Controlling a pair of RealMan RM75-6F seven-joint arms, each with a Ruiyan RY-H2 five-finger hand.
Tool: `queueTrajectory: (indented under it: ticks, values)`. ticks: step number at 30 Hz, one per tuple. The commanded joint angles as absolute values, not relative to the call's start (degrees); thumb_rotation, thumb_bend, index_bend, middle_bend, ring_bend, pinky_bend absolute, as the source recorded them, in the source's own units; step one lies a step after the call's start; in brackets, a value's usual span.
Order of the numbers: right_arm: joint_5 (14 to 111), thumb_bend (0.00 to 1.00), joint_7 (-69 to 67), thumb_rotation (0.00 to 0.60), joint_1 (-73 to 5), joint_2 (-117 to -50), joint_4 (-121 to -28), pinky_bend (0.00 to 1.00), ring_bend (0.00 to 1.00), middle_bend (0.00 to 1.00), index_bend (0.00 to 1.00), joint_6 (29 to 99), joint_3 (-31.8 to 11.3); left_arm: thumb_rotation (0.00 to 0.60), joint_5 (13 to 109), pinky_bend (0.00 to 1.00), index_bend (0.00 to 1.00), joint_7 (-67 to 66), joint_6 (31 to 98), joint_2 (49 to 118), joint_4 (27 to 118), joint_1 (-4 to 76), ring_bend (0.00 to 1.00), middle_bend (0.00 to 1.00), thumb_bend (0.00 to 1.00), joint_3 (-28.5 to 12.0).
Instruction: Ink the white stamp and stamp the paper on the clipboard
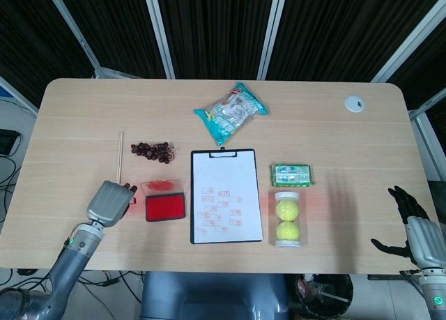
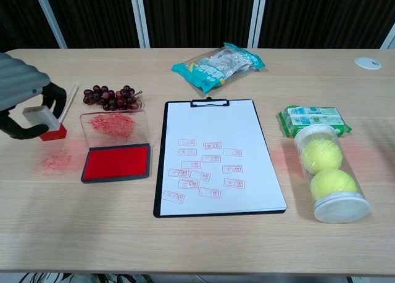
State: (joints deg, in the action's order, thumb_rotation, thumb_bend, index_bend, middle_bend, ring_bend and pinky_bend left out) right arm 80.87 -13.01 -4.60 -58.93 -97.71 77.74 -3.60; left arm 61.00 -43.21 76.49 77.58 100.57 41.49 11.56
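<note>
My left hand (image 1: 109,202) (image 2: 21,98) hovers over the table left of the ink pad and grips the white stamp (image 2: 44,122), whose red base points down. The open red ink pad (image 1: 165,207) (image 2: 116,162) lies beside it, its clear lid (image 2: 115,123) smeared with red. The clipboard (image 1: 226,204) (image 2: 217,155) sits mid-table; its paper carries several red stamp marks in the lower half. My right hand (image 1: 417,229) hangs off the table's right edge with fingers spread and holds nothing.
Grapes (image 1: 152,150) and a wooden stick (image 1: 119,158) lie behind the ink pad. A snack bag (image 1: 231,113) sits behind the clipboard. A green packet (image 1: 292,173) and a tube of tennis balls (image 1: 287,219) flank its right. Red ink stains (image 2: 56,162) mark the table.
</note>
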Motion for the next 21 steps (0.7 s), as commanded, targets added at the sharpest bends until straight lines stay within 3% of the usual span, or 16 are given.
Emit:
queueTrajectory:
  ticks: [1,10,21]
  values:
    - [81.00,0.15,-12.85,0.600,-4.54,-58.95,-97.70,0.13,0.00,0.00,0.00,77.90,-3.56,0.600,63.42,1.00,0.66,-38.77,73.24,76.30,95.36,40.03,0.95,0.72,0.42,12.50]
    - [81.25,0.15,-12.25,0.600,-4.43,-59.09,-97.68,0.13,0.00,0.00,0.00,78.23,-3.47,0.600,64.97,1.00,0.64,-35.27,68.20,78.04,87.10,38.22,0.95,0.70,0.42,11.31]
    - [81.36,0.15,-12.36,0.600,-4.35,-59.10,-97.50,0.13,0.00,0.00,0.00,78.45,-3.48,0.600,66.21,1.00,0.61,-36.74,64.59,81.05,84.58,37.11,0.95,0.68,0.40,9.68]
